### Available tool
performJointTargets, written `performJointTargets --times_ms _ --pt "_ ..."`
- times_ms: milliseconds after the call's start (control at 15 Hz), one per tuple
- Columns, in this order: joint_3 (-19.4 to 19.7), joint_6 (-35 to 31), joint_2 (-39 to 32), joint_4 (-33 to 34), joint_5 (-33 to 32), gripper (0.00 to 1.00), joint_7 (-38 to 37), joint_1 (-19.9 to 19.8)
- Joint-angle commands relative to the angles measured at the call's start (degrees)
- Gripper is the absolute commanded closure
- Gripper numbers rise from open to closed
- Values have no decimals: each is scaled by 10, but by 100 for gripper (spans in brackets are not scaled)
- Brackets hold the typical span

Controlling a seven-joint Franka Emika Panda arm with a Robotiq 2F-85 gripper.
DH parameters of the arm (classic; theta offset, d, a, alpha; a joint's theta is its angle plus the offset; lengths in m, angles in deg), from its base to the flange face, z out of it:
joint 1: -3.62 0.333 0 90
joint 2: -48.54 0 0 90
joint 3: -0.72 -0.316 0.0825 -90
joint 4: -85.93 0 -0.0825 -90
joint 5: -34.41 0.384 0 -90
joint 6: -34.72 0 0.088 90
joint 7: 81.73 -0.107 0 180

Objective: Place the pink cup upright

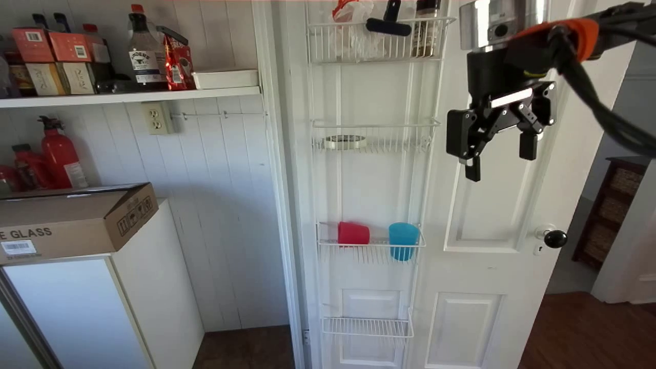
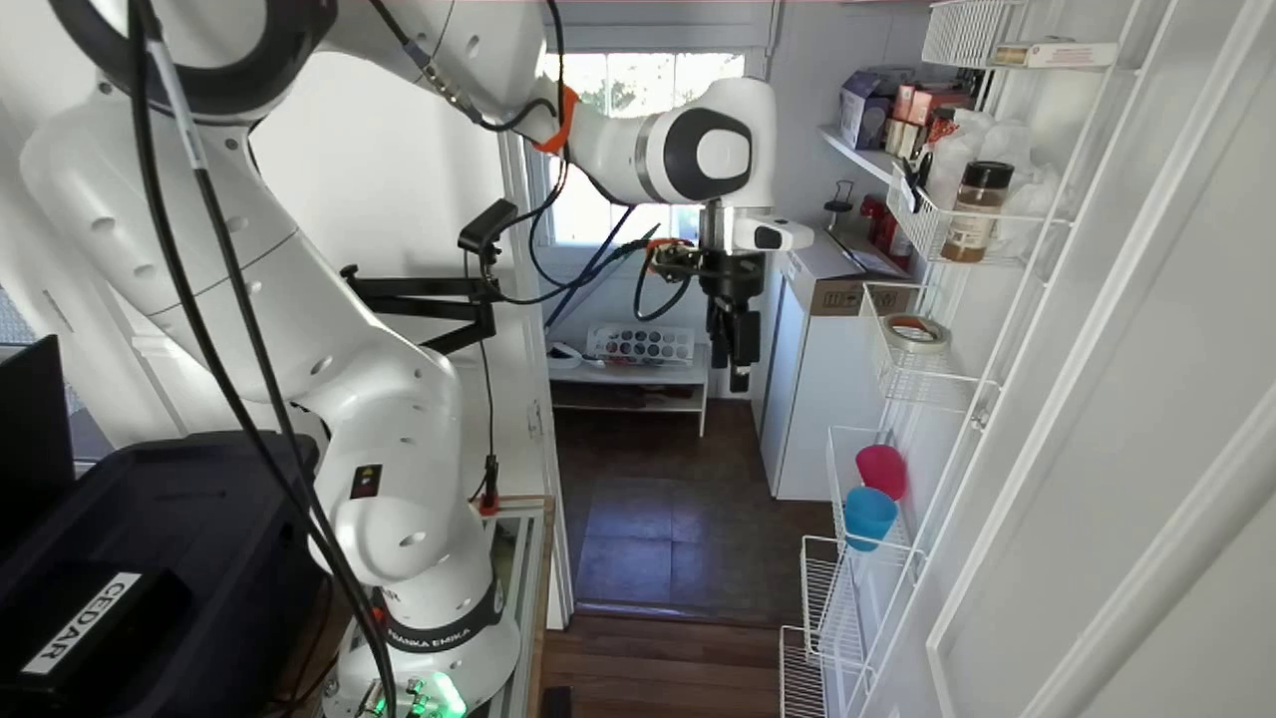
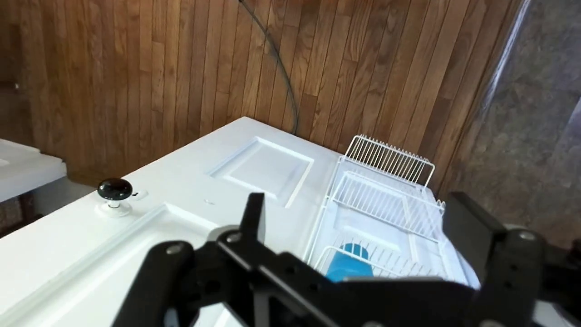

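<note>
The pink cup (image 1: 353,233) lies on its side in a white wire door basket (image 1: 371,245). It also shows in an exterior view (image 2: 881,471), beyond the blue cup. It does not show in the wrist view, where the gripper body covers the lower part of the picture. My gripper (image 1: 500,160) is open and empty, pointing down in front of the white door. It is well above the pink cup and off toward the doorknob side. The open fingers also show in the wrist view (image 3: 358,204) and, edge-on, in an exterior view (image 2: 739,374).
A light blue cup (image 1: 403,241) stands beside the pink cup in the same basket and partly shows in the wrist view (image 3: 348,267). A basket above holds a tape roll (image 1: 344,142). A higher basket (image 2: 972,214) holds a jar and bags. A black doorknob (image 1: 555,239) sticks out.
</note>
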Motion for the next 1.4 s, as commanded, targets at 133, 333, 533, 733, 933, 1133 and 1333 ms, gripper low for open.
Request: performJointTargets --times_ms 133,333,533,733,933,1133,1333 --pt "-52 -115 -64 -26 -140 0 -164 -14" --pt "-29 -114 -69 -27 -147 0 -171 10" --pt "-28 -132 -99 -26 -171 0 -203 12" --pt "-28 -132 -100 -25 -171 0 -204 12" --pt "-28 -132 -100 -24 -171 0 -204 12" --pt "-36 -137 -146 5 -200 0 -230 12" --pt "-38 -141 -198 35 -245 0 -267 18"
